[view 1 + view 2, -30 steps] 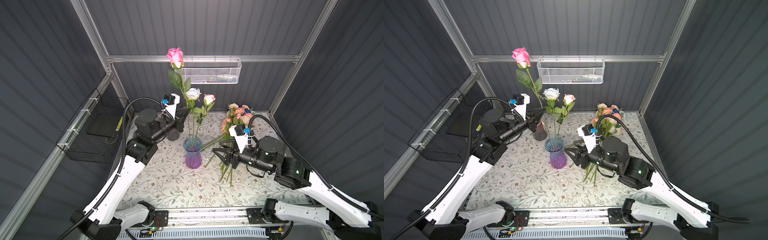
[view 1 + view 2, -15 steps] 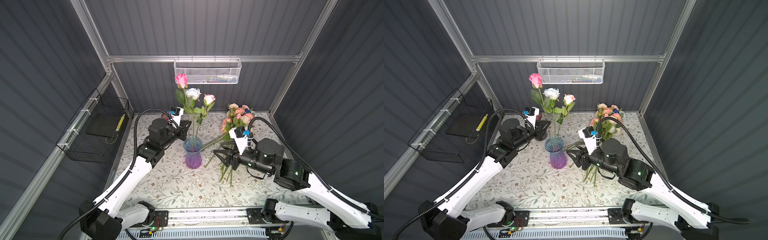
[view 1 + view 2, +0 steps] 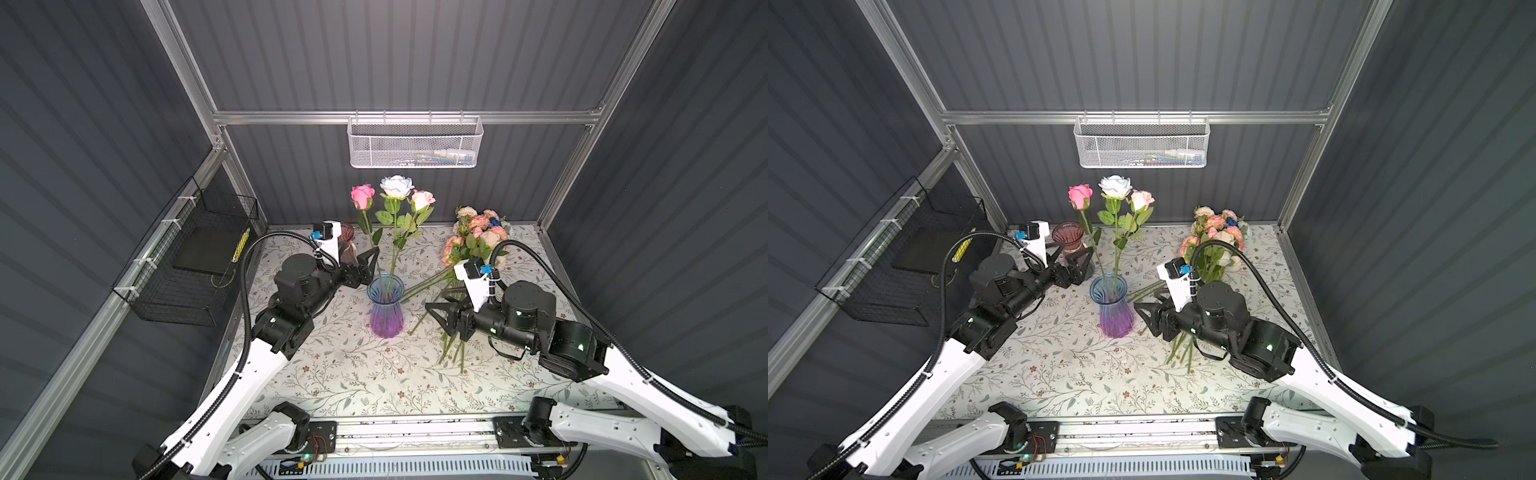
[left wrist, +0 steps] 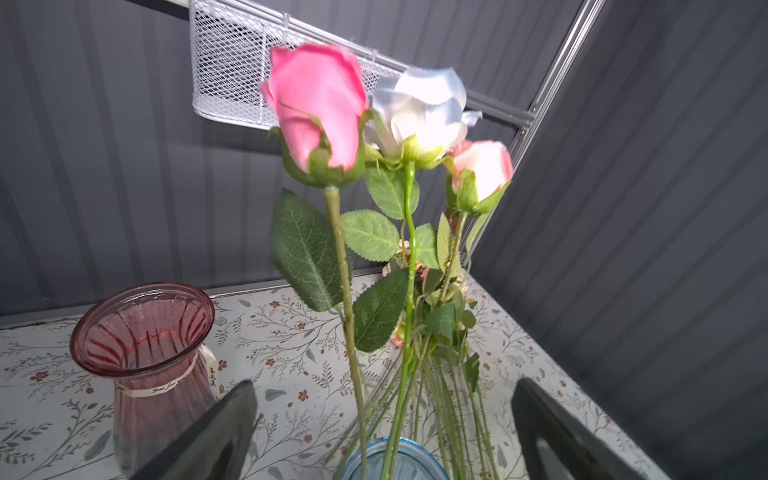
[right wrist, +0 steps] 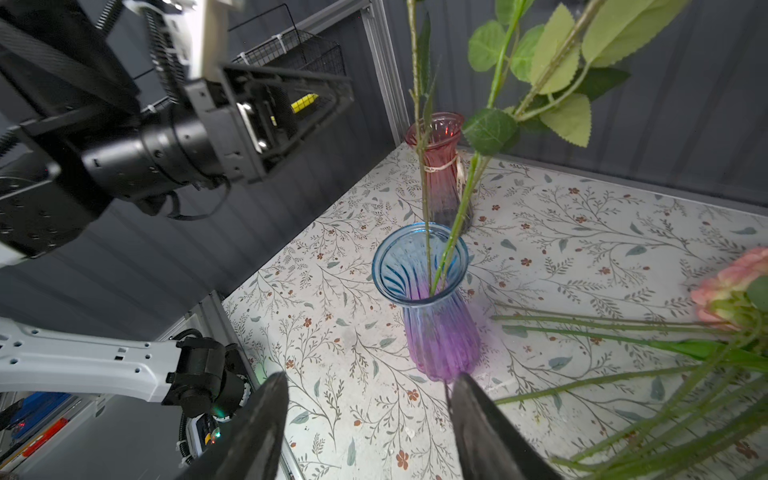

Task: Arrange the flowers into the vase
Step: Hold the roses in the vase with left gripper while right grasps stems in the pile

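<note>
Flagging risks, biggest first. The left gripper (image 3: 369,262) sits just beside the vase (image 3: 386,307), jaws wide apart, empty. Stem of the pink rose (image 3: 363,196) shows between its fingers (image 4: 216,432) on the left wrist camera; inside the gap or just ahead, I can't tell. A sideways pull-out could hook it and tip the vase. The right gripper (image 3: 437,302) hovers over the stems of the loose flowers (image 3: 473,245) lying on the table (image 3: 353,374) right of the vase, jaws partly apart, nothing held. Those stems cross, so I'd expect a grab to drag several. The red vase (image 3: 347,245) stands ahead and to the left of the left gripper; moving that way could knock it. Three roses (image 3: 397,185) stand in the vase.

Views: both top views give both grippers and all loose flowers; only the left wrist gives that stem-and-finger line-up; the right wrist and both top views look into the vase mouth.
</note>
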Controlling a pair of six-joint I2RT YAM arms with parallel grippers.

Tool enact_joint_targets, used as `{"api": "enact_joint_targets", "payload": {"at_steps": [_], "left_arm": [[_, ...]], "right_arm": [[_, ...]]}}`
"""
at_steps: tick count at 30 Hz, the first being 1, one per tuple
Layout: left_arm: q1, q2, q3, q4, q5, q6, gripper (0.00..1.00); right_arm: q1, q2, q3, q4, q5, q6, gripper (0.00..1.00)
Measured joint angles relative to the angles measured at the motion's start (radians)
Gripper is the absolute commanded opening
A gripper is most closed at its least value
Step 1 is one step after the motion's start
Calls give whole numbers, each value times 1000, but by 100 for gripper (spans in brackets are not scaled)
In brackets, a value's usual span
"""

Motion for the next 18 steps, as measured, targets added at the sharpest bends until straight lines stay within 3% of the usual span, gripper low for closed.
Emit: {"api": "enact_joint_targets", "payload": {"at_steps": [9,18], "left_arm": [[0,-139,-19,-34,-46,-75,100],[0,-231,-87,-125,-49,-126,100]], "right_arm": [[-247,14,-227,50,-108,152,50],[-473,242,-272,57,-146,261,42]]}}
